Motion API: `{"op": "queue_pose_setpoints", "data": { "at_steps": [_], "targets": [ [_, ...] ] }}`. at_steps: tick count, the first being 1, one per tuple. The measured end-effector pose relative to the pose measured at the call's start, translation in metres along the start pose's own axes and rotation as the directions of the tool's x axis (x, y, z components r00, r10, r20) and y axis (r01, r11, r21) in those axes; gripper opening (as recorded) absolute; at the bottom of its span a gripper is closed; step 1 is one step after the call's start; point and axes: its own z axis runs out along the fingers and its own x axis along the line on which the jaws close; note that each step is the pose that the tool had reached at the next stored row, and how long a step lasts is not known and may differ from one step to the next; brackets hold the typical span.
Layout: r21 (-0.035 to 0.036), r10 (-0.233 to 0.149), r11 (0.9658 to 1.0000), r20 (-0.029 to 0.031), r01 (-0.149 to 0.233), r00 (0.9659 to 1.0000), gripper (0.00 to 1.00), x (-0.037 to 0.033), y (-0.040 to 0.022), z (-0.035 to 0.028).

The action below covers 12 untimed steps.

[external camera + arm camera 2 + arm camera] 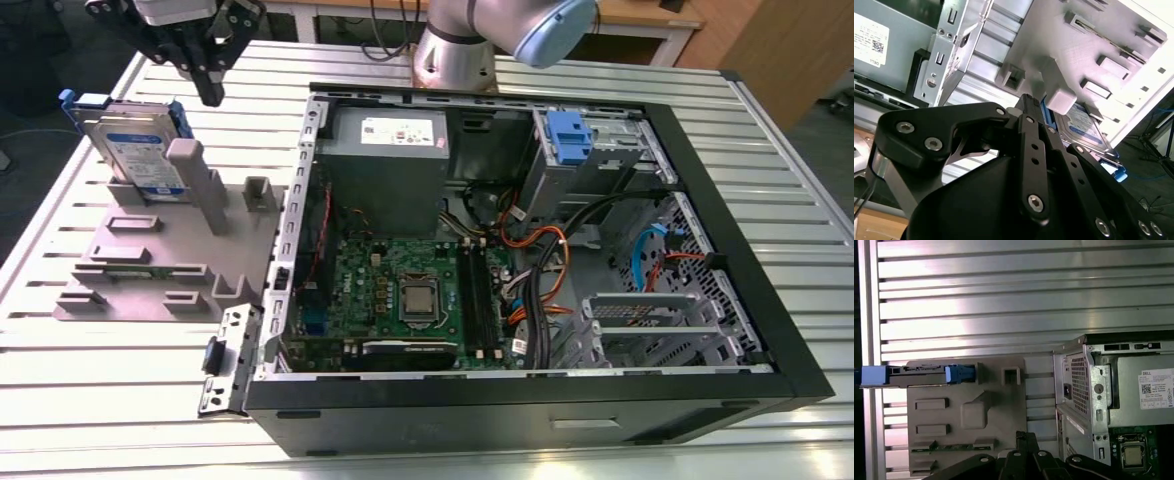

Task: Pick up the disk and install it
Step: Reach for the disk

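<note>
One disk [138, 150] racked, claw [211, 95] close by
Upper left of the exterior view: the disk stands on edge in a grey holder [160, 250] on the desk [80, 400], its right edge partly hidden behind a post. The claw hangs near its top, not touching, tips pinched together, empty.

Exterior view high, oblique over computer case [534, 412] and grey fixture [154, 262], first wrist view straight down on both, second wrist view close behind gripper [1030, 101], facing fixture
</note>
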Motion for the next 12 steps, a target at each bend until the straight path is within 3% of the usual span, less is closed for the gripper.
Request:
{"op": "queue_pose_setpoints", "data": {
  "at_steps": [12],
  "targets": [
    [0.0,0.0,1.0,0.0,0.0,1.0,0.11,0.0142,0.0073,0.0009]
  ]
}}
